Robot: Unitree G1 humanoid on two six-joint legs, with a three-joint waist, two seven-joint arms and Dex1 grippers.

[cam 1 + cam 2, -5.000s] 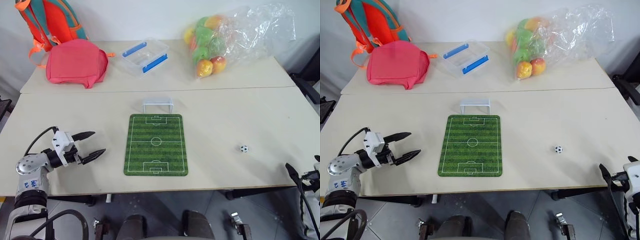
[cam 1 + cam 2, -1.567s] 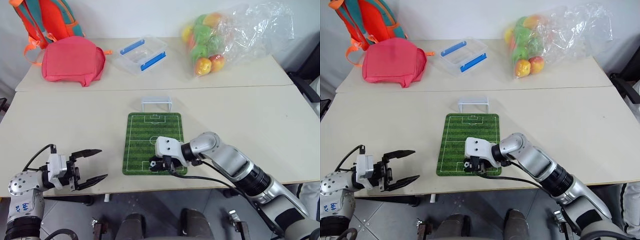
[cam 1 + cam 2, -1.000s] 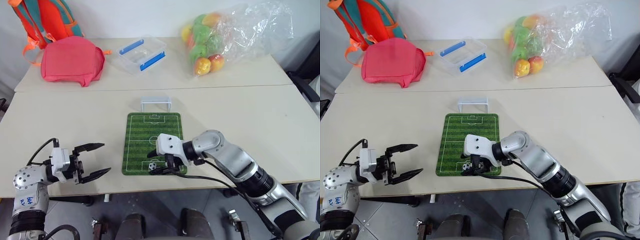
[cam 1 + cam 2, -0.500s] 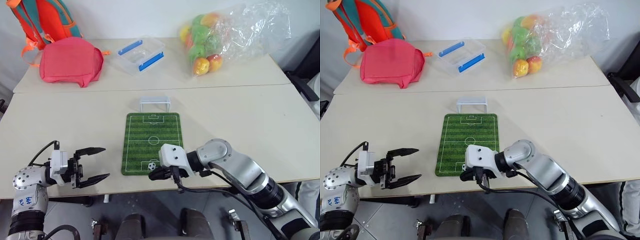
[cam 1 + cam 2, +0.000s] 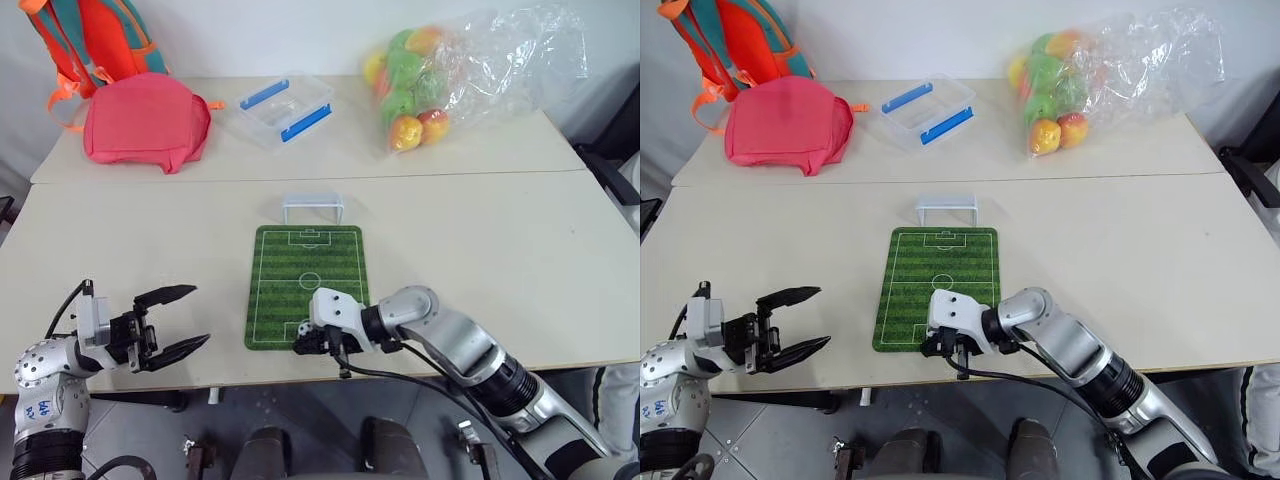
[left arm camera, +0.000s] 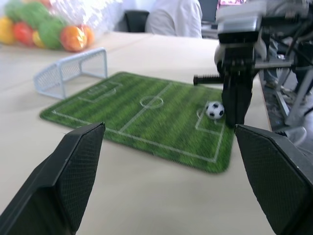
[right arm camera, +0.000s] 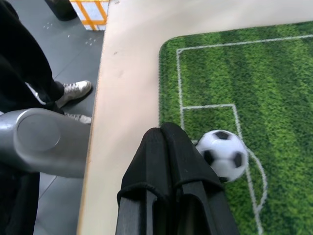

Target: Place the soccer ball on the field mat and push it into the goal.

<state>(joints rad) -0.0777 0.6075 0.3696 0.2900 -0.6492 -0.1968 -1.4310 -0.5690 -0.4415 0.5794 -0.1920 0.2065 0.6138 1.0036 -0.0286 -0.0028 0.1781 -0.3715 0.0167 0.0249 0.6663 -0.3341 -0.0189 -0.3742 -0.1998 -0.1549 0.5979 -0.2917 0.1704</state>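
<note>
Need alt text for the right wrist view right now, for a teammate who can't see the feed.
The right gripper, fingers shut, sits right beside the soccer ball, which rests on the field mat inside the white penalty-box lines near the mat's corner. Past the table edge are the floor, a person's shoe and dark trouser leg, and a grey metal tube.

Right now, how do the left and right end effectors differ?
The left end effector is open, fingers spread, over bare table left of the mat. The right end effector is shut, fingers pressed together, down on the mat's near end beside the ball. Neither holds anything.
</note>
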